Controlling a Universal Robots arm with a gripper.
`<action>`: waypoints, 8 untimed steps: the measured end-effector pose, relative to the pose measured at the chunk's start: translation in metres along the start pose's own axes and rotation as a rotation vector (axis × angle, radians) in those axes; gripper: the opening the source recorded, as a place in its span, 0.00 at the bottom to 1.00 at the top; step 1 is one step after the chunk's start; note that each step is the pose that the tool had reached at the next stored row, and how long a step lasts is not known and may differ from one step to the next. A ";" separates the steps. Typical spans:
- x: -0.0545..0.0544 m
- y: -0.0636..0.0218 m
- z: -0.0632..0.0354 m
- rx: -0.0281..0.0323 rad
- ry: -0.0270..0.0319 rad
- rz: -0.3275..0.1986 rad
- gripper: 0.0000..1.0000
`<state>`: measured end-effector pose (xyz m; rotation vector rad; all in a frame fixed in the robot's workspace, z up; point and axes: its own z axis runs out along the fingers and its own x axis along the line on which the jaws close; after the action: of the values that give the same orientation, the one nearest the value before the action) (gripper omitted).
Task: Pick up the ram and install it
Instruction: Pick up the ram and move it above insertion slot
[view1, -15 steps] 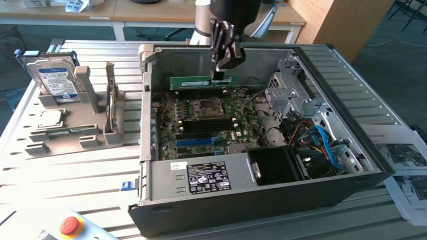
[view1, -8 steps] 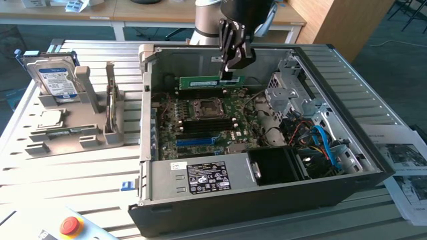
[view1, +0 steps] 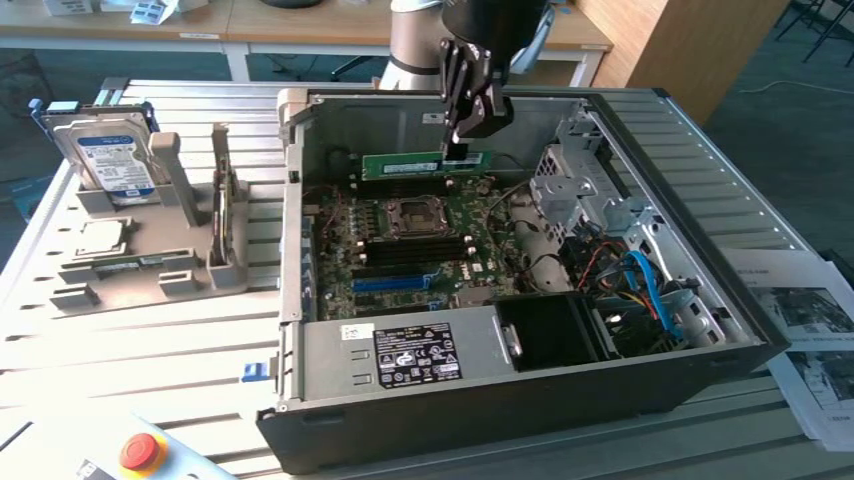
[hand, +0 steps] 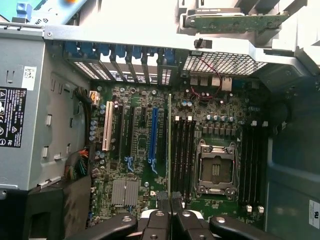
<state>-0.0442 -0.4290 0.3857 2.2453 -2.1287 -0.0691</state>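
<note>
The ram (view1: 407, 166), a green stick standing on its long edge, hangs above the motherboard (view1: 414, 250), on the near side of the processor socket (view1: 411, 215). The gripper (view1: 461, 152) is clamped almost closed on it, near one end. The motherboard lies inside the open computer case (view1: 534, 400), which sits on the table (view1: 160, 340).

The arm (view1: 416, 45) reaches down from the top edge of the exterior view, and its dark wrist (view1: 497, 22) points the gripper (view1: 458, 150) almost straight down. The two black fingers (hand: 178, 200) are drawn close together (only a thin slit is left between them). They pinch the upper edge of the ram (view1: 407, 165), which sits level between the fingertips.
</note>
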 end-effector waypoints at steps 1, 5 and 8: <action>0.000 0.0000 0.0000 0.0000 0.0000 0.000 0.12; -0.002 -0.0001 0.0004 0.0000 0.0001 0.000 0.12; -0.006 -0.0003 0.0011 0.0000 -0.0001 0.000 0.12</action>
<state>-0.0442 -0.4233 0.3846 2.2451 -2.1289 -0.0691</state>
